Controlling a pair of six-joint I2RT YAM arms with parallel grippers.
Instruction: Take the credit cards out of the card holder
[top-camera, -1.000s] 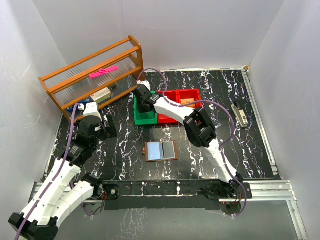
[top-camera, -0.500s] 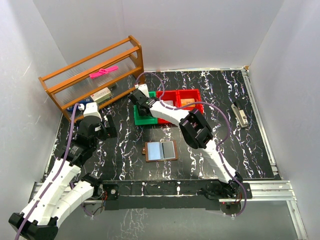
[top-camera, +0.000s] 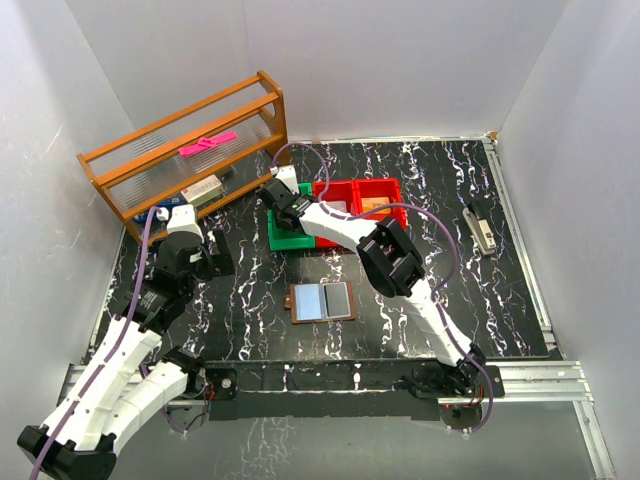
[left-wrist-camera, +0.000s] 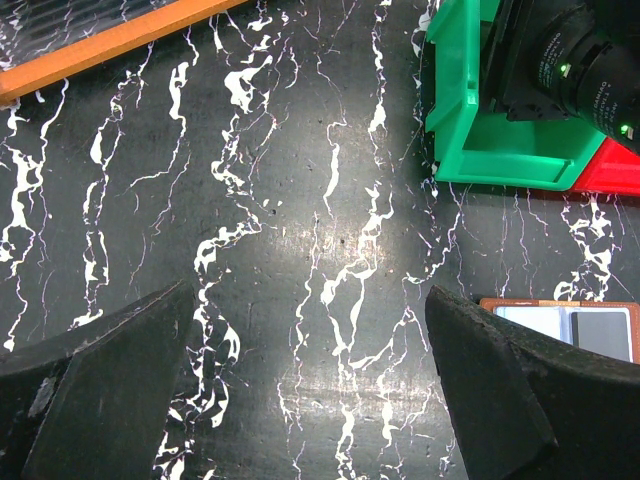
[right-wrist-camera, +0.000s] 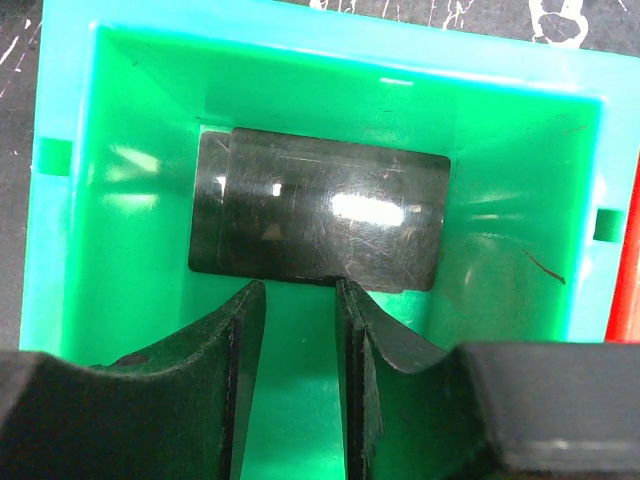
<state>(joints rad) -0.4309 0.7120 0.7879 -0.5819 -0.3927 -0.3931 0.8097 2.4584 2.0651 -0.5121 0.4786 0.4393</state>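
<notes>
The card holder (top-camera: 322, 301) lies open on the black marbled table, a light blue card (top-camera: 308, 301) in its left half and a grey one (top-camera: 339, 299) in its right; its corner shows in the left wrist view (left-wrist-camera: 565, 322). Two dark credit cards (right-wrist-camera: 320, 220) lie flat and overlapping on the floor of the green bin (top-camera: 290, 238). My right gripper (right-wrist-camera: 297, 290) hangs inside that bin (right-wrist-camera: 500, 150), open a little, its tips at the cards' near edge with only green floor between them. My left gripper (left-wrist-camera: 310, 380) hovers wide open over bare table at the left (top-camera: 215, 255).
Two red bins (top-camera: 358, 192) adjoin the green one on its right, one holding an orange item (top-camera: 376, 204). A wooden rack (top-camera: 185, 150) with a pink object (top-camera: 207, 143) stands at the back left. A small grey device (top-camera: 482, 228) lies at the right.
My right gripper has shifted a little towards the far left over the green bin and its jaws have parted slightly. The left arm and the card holder have stayed put.
</notes>
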